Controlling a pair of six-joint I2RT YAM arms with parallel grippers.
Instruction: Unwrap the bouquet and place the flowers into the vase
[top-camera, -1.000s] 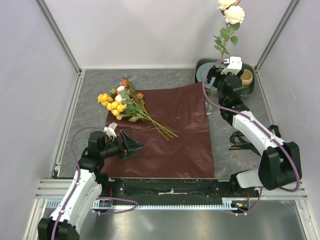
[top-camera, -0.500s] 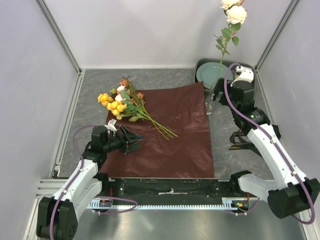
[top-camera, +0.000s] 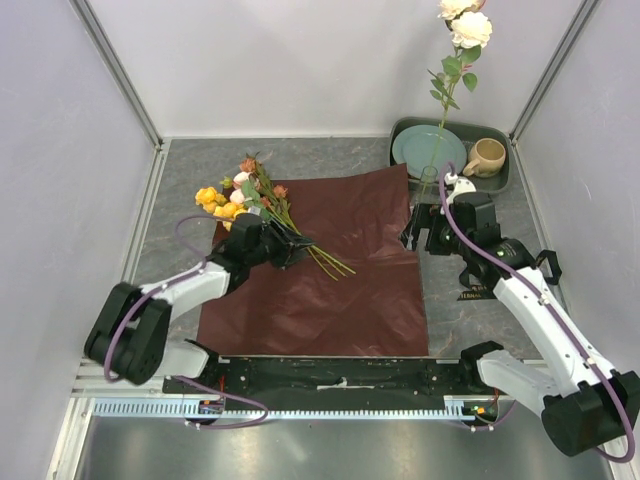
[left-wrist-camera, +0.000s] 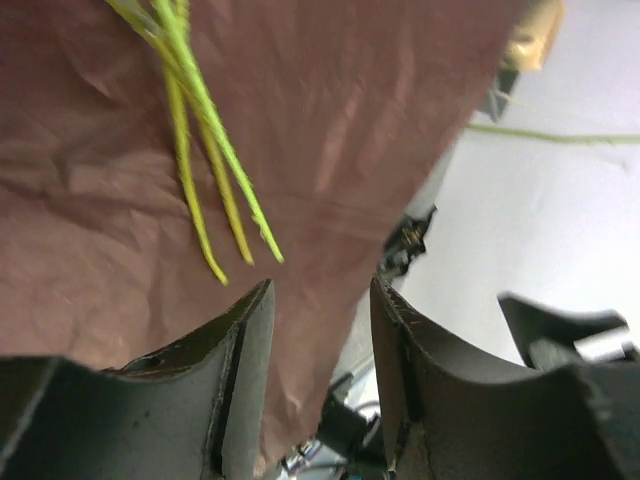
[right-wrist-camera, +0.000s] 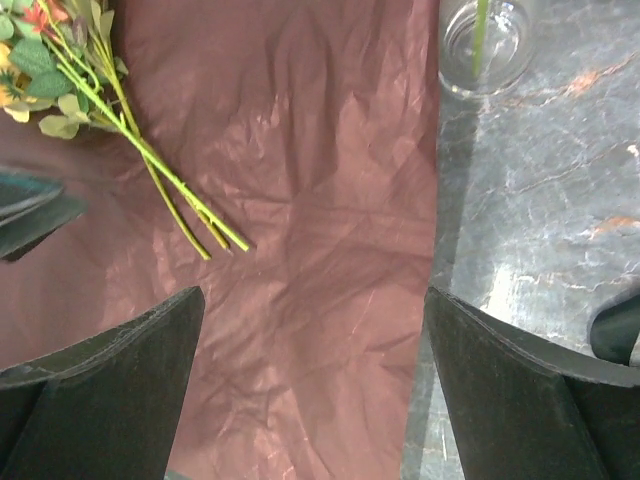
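The bouquet lies unwrapped: its maroon wrapping paper (top-camera: 350, 280) is spread flat, and the flowers (top-camera: 243, 197), yellow, pink and rust with green leaves, lie at its back left corner. Their green stems (top-camera: 328, 262) run out over the paper. My left gripper (top-camera: 296, 245) hovers low over the stems, its jaws partly open with nothing between them; in the left wrist view the stem ends (left-wrist-camera: 215, 195) lie just beyond the fingertips (left-wrist-camera: 255, 310). The clear vase (top-camera: 427, 197) holds a tall stem of white roses (top-camera: 468, 27). My right gripper (top-camera: 421, 231) stands wide open over the paper's right edge (right-wrist-camera: 400, 250), near the vase (right-wrist-camera: 492, 45).
A dark tray (top-camera: 400, 130) at the back right carries a green plate (top-camera: 425, 148) and a beige mug (top-camera: 487, 157). The black ribbon (top-camera: 470, 294) lies on the table under my right arm. Walls close in on three sides.
My left arm swung from the paper's front left up to the stems, its jaws narrowing. My right gripper drew back from the vase toward the paper's edge, leaving the roses standing.
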